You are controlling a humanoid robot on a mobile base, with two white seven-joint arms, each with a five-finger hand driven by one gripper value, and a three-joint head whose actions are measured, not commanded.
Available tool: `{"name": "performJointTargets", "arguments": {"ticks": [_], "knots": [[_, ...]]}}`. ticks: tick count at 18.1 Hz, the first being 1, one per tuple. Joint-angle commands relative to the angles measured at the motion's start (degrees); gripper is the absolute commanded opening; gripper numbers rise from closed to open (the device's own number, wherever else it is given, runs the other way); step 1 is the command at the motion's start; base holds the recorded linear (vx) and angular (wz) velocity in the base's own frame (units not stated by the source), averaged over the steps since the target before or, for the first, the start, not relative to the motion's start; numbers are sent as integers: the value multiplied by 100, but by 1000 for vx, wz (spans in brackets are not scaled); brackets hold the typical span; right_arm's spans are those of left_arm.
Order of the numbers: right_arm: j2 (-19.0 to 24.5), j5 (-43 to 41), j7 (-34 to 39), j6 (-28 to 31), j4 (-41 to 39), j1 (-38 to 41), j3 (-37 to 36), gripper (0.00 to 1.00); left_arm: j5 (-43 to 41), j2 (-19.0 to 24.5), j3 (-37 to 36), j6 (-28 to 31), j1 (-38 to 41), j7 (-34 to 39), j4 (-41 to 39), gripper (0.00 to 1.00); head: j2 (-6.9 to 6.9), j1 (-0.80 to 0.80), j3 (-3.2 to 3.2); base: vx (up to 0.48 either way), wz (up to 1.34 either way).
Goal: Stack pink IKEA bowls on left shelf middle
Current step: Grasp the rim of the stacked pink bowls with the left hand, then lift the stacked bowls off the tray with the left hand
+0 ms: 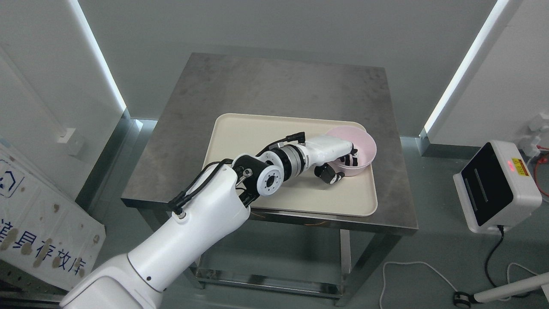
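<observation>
Head view: the left hand [339, 165] reaches across a cream tray [240, 133] on a metal table [257, 86]. Its fingers [349, 159] curl over the near rim of a pink bowl [364, 143] at the tray's right end, thumb outside, gripping it.

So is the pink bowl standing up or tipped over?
Tipped a little: the pink bowl leans on the tray, the left hand's fingers inside its rim.

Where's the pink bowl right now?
In the head view, the pink plastic bowl sits at the right far corner of the cream tray, with the left hand gripping its near rim.
</observation>
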Motion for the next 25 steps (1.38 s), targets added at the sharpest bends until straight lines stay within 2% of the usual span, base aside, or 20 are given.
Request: {"name": "performJointTargets", "arguments": {"ticks": [1,8,14,17,22,25], "knots": [[-100,0,-4,2,-193,17,-62,100,24,102,280,-235,12,-33,357,6,0,0,0,0,0],[-100,0,-4,2,-193,9,-62,100,191,102,1598,-490,21,-103,-336,5,0,0,0,0,0],[-100,0,-4,2,-193,9,-62,100,473,102,2074,-499,100,-402,-1162,5,0,0,0,0,6],[-100,0,-4,2,-193,9,-62,100,482,102,2171,-648,459,-533,-1680,6,0,0,0,3,21],[-100,0,-4,2,-193,9,-62,100,482,102,2706,-1798,1268,-947,-2472,6,0,0,0,-1,-17],[-100,0,-4,2,-193,9,-62,100,482,102,3356,-3035,1699,-1158,-2587,6,0,0,0,0,0]]}}
